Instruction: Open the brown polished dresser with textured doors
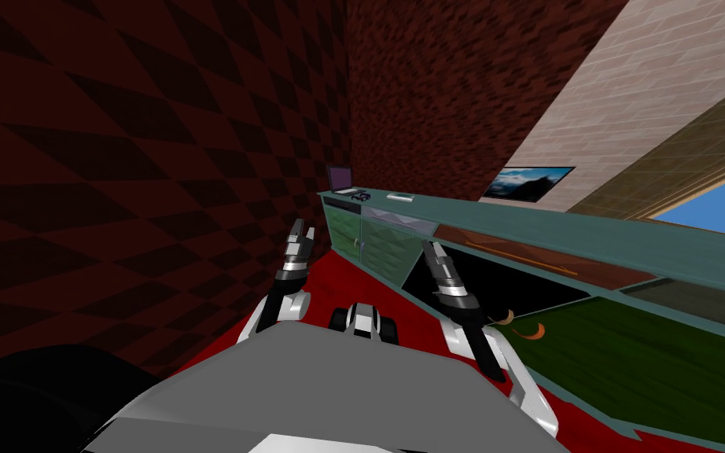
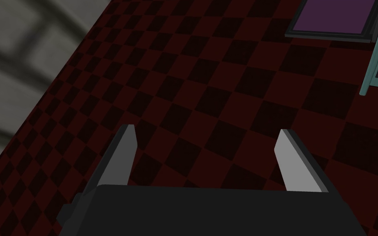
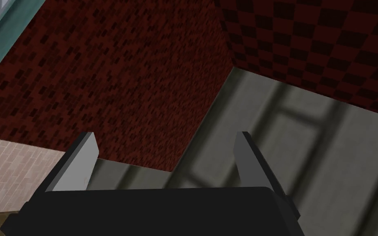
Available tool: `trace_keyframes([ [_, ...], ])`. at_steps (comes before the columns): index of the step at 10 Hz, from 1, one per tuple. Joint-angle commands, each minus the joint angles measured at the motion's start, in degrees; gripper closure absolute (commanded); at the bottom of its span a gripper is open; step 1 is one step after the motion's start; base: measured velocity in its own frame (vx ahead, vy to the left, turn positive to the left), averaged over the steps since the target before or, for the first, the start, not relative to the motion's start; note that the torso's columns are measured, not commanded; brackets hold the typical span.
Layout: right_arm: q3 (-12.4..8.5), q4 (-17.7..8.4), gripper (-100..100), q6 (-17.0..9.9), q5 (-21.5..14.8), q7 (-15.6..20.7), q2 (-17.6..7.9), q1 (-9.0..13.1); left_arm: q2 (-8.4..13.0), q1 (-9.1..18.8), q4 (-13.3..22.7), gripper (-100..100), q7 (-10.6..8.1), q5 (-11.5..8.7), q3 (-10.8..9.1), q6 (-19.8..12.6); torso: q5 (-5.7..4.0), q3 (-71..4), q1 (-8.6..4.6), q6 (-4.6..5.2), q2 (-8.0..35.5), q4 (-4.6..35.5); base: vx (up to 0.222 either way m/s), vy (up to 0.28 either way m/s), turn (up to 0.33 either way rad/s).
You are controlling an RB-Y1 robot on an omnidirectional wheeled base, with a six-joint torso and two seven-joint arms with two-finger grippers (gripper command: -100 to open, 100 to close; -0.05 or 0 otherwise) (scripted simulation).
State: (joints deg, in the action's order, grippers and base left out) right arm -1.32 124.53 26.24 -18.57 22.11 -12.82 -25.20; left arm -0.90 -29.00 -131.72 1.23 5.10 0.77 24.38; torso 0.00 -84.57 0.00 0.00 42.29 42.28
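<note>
Dark-red walls (image 1: 156, 118) behind dresser (image 1: 463, 214), laptop (image 1: 341, 179) on top, doors (image 1: 377, 244) prob. shut.

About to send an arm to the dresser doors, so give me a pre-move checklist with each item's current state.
1. Jaws of left gripper open, empty: ok.
2. Jaws of right gripper open, empty: ok.
3. The dresser and its green textured doors in head view, doors shut: ok.
4. Door handle located: cannot tell.
5. A gripper at the doors: not ok, both hang short of them.
</note>
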Motion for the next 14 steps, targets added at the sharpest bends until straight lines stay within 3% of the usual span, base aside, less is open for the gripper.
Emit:
trace_keyframes([
  [1,-0.6,-0.2,-100,-0.1,-2.4,3.3,-0.4,0.2,0.0,0.0,0.0,0,0.00,0.0,0.00,0.0,0.00,0.0,0.01,0.00,0.0,0.0,0.038,0.006,0.010],
  [14,-4.5,-2.8,-100,-1.1,-17.9,22.2,-4.2,1.7,0.0,0.0,0.0,0,0.00,0.0,0.00,0.0,0.00,0.0,0.01,0.00,0.0,0.0,0.040,0.006,0.016],
])
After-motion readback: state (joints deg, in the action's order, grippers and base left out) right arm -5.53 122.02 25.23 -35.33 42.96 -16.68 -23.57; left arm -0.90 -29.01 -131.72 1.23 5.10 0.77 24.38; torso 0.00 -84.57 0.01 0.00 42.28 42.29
